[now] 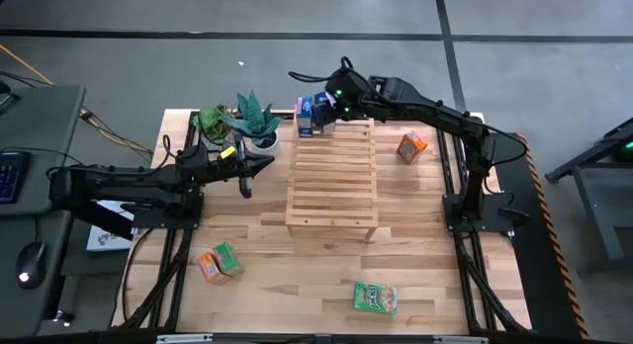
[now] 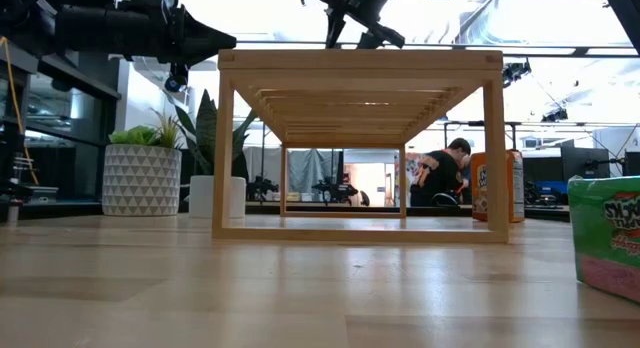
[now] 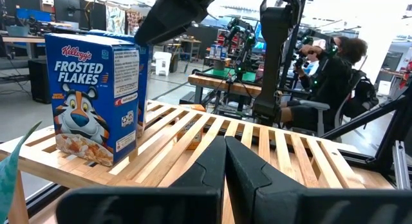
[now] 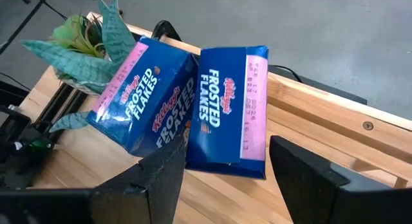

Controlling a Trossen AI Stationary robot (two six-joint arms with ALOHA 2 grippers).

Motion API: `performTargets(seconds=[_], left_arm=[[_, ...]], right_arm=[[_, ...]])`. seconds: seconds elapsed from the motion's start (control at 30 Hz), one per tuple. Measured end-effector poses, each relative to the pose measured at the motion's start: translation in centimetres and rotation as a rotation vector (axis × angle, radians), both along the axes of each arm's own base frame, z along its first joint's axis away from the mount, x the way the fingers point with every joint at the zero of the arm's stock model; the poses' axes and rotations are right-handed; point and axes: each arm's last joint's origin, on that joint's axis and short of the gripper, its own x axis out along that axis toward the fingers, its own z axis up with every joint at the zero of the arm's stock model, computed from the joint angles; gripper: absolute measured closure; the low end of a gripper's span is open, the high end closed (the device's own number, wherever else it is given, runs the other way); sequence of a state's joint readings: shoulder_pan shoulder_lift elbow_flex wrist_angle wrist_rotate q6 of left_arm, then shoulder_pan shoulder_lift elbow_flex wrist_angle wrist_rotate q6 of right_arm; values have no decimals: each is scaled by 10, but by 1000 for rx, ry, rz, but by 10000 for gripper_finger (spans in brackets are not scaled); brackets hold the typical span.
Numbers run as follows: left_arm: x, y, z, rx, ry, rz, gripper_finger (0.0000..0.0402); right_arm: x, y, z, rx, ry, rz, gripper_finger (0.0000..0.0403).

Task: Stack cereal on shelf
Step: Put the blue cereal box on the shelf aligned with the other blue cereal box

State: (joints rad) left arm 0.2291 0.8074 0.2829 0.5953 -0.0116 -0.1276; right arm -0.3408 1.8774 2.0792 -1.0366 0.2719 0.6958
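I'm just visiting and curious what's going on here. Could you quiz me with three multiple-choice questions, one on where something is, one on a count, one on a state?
1. Where do the blue cereal boxes stand?
A. on the rack's far left corner
B. on the floor
C. beside the green box

2. How many potted plants are on the table?
A. none
B. two
C. five

3. How are the right gripper jaws?
A. shut tight
B. open
C. out of sight

Answers: 1 A, the high view shows them on the rack at that corner. 2 B, two pots stand side by side. 3 B, the right wrist view shows a wide gap over a blue box.
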Motion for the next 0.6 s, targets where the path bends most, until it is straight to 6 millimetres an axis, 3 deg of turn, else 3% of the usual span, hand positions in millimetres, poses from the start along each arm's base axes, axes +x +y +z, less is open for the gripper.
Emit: performTargets(seconds=[0.6], left_arm=[[0,0,0,0,0,0,402]], right_arm=[[-2,3,6,27,-31,90,182]])
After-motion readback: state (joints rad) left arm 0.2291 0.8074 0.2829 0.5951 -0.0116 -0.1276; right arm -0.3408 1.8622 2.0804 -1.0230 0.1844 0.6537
